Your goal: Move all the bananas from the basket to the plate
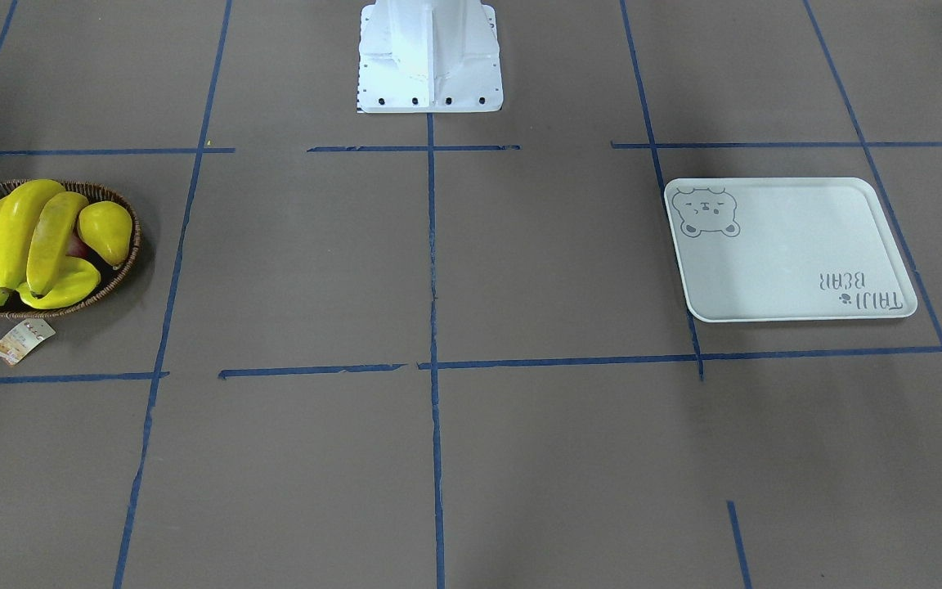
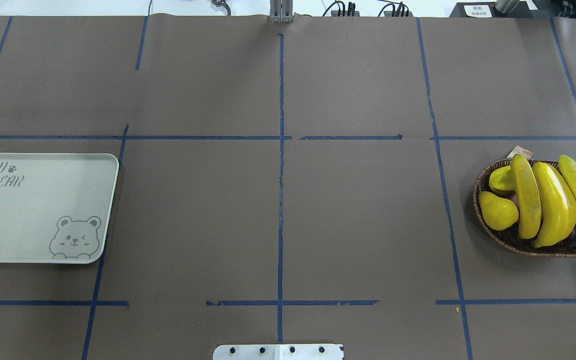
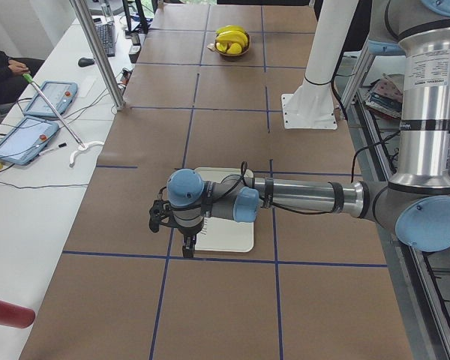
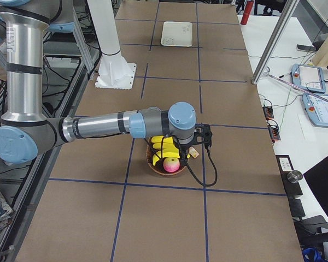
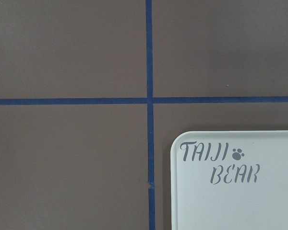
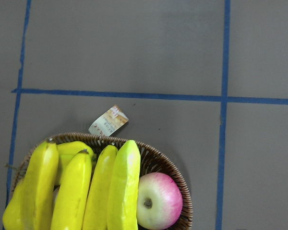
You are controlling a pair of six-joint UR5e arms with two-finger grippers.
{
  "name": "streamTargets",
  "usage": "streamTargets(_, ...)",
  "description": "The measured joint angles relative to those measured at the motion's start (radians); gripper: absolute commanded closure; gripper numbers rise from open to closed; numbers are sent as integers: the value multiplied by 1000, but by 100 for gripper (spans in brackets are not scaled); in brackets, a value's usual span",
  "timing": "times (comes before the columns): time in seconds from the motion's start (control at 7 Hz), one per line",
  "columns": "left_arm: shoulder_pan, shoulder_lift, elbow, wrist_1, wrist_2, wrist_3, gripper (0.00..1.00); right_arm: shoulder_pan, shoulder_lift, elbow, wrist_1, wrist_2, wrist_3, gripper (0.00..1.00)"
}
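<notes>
- Wicker basket (image 2: 513, 243) at the robot's right end of the table, holding all the bananas (image 2: 550, 205); off-white plate (image 2: 33, 215) well apart at the left end, bare. No transfer done yet, by the look of it.
- Right gripper (image 4: 175, 148) poised above the basket, visible only from the side camera: cannot tell whether parted or closed. Likewise the left gripper (image 3: 187, 247), hanging over a corner of the plate.
- Best to begin with the topmost banana. Come down across its middle, jaws square to its length, and close gently, given glossy skin likely to slip.
- Steer clear of the pear (image 2: 497, 210) and the pink apple (image 6: 158, 201); the ridged yellow-green fruit is a banana.
- Lift straight up before travelling, to avoid dragging neighbours over the rim.
- Probably a hand-over or a long reach needed, with basket and plate at opposite ends.
- Hard to count: one banana lying crosswise under the rest, mostly covered; basket cut off at the front view's edge; something dark red beneath the fruit, not identifiable.
- Paper tag (image 6: 108, 120) on the table just outside the rim, print too small to read.
</notes>
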Motion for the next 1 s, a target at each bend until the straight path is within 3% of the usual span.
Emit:
streamTargets(0.43, 0, 4, 0, -2, 0, 1, 0, -172, -148, 126, 130, -133, 129, 1)
streamTargets(0.71, 0, 4, -1, -3, 0, 2, 0, -263, -207, 114, 293, -157, 253, 1)
streamTargets(1.0, 0, 5, 0, -4, 0, 3, 0, -351, -213, 35, 441, -163, 351, 1)
